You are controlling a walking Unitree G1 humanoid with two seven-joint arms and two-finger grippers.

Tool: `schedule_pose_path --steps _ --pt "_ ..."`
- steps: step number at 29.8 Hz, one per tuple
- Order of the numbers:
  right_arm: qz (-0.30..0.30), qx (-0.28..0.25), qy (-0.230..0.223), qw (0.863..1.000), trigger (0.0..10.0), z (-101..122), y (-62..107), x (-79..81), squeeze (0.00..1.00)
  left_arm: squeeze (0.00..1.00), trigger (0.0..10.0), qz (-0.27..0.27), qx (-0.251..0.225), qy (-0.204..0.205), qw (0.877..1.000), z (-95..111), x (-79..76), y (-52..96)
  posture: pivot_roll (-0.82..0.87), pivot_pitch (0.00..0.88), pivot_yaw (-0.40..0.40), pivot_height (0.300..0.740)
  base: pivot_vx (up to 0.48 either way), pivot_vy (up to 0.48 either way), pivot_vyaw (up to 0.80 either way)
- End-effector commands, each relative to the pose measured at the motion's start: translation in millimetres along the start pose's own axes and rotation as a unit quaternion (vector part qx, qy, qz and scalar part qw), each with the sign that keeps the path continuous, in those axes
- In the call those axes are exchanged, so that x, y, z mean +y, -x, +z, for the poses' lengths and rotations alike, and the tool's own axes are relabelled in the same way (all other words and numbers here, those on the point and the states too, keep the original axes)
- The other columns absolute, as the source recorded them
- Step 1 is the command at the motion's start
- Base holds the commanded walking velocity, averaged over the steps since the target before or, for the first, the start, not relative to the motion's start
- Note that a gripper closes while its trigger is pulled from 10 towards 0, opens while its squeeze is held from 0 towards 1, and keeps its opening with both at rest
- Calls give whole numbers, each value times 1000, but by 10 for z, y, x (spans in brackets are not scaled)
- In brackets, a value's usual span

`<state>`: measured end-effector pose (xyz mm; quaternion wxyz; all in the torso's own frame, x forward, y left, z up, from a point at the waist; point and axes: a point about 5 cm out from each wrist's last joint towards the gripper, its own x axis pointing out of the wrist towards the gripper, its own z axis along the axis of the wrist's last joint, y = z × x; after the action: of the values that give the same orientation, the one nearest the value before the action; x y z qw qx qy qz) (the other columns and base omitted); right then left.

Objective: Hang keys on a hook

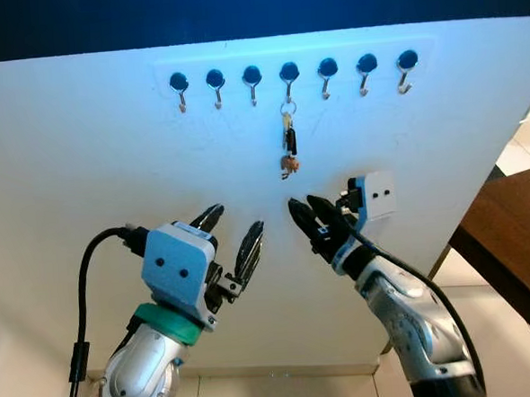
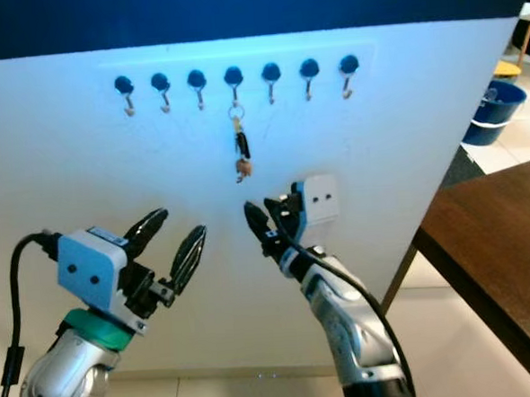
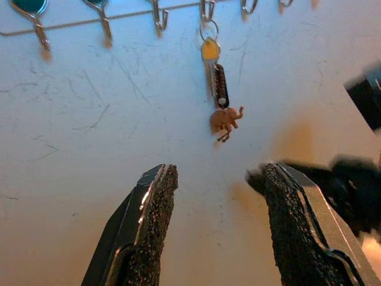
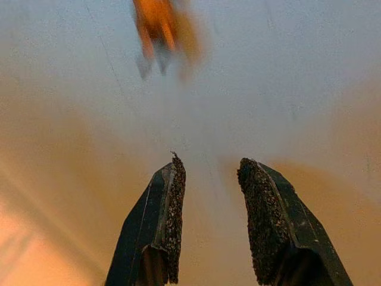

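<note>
A key bunch [image 1: 289, 143] with a small brown elephant charm [image 3: 225, 120] hangs from the middle hook [image 1: 289, 74] of a row of dark-capped hooks on the white wall. My right gripper [image 1: 304, 210] is just below the keys, close to the wall, open with nothing between its fingers [image 4: 169, 214]. Lower left of the keys my left gripper [image 1: 231, 232] is also open and empty, with its fingertips [image 3: 156, 196] pointing up at the wall.
Empty hooks [image 1: 215, 80] run to both sides of the keys. A dark wooden table [image 2: 501, 238] stands at the right, close to my right arm. A blue bin [image 2: 498, 108] sits on the floor beyond it. The wall's base meets a tiled floor [image 1: 286, 391].
</note>
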<state>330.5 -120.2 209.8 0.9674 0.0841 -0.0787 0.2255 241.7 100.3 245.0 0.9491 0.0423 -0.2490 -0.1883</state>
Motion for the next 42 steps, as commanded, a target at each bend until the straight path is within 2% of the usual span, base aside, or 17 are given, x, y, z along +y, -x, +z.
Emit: schedule_pose_path --steps 1,2,7,8,11,12,13,15,16,17,21,23,25,26,27,34,42 --pt "-14 44 -11 999 10000 -231 94 -25 0 0 10000 5 7 0 1000 -7 21 35 -133 150 131 740 0 0 0" --pt "-25 67 -18 997 10000 -347 157 -65 0 0 10000 4 8 1 1000 -12 20 37 -135 152 132 740 0 0 0" --pt "-35 105 -17 994 10000 -505 235 -109 0 0 10000 9 15 10 1000 -42 22 53 -137 154 132 740 0 0 0" --pt "-32 126 -15 991 10000 -582 263 -106 0 0 10000 19 29 22 999 -103 34 85 -135 153 130 740 0 0 0" --pt "-26 137 -14 990 10000 -628 279 -86 0 0 10000 34 46 31 998 -187 53 133 -135 153 129 740 0 0 0" --pt "-10 134 -15 991 10000 -662 295 16 0 0 10000 79 101 33 991 -440 109 288 -138 150 127 740 0 0 0" --pt "-10 134 -15 991 10000 -662 295 16 0 0 10000 79 101 33 991 -440 109 288 -138 150 127 740 0 0 0" --pt "7 113 -12 993 10000 -699 352 209 0 0 10000 116 191 -13 975 -810 128 618 -140 138 122 740 0 0 0" --pt "7 113 -12 993 10000 -699 352 209 0 0 10000 116 191 -13 975 -810 128 618 -140 138 122 740 0 0 0" --pt "4 105 -6 994 10000 -719 393 264 0 0 10000 135 215 -15 967 -887 146 715 -138 134 120 740 0 0 0" --pt "-6 97 5 995 10000 -736 437 279 0 0 10000 157 214 -17 964 -877 188 741 -132 125 119 740 0 0 0" --pt "-64 52 45 996 10000 -636 491 221 0 0 10000 248 213 -53 944 -820 384 819 -130 116 121 740 0 0 0" --pt "-64 52 45 996 10000 -636 491 221 0 0 10000 248 213 -53 944 -820 384 819 -130 116 121 740 0 0 0" --pt "-94 30 66 993 10000 -569 512 184 0 0 10000 278 213 -68 934 -794 444 856 -129 115 121 740 0 0 0" --pt "-113 19 81 990 10000 -535 531 164 0 0 10000 289 212 -76 930 -777 467 874 -127 116 121 740 0 0 0" --pt "-153 12 93 984 10000 -533 616 121 0 0 10000 284 203 -104 931 -715 418 859 -128 115 120 740 0 0 0" --pt "-156 7 102 982 10000 -516 653 138 0 0 10000 286 203 -102 931 -736 380 872 -133 113 118 740 0 0 0"
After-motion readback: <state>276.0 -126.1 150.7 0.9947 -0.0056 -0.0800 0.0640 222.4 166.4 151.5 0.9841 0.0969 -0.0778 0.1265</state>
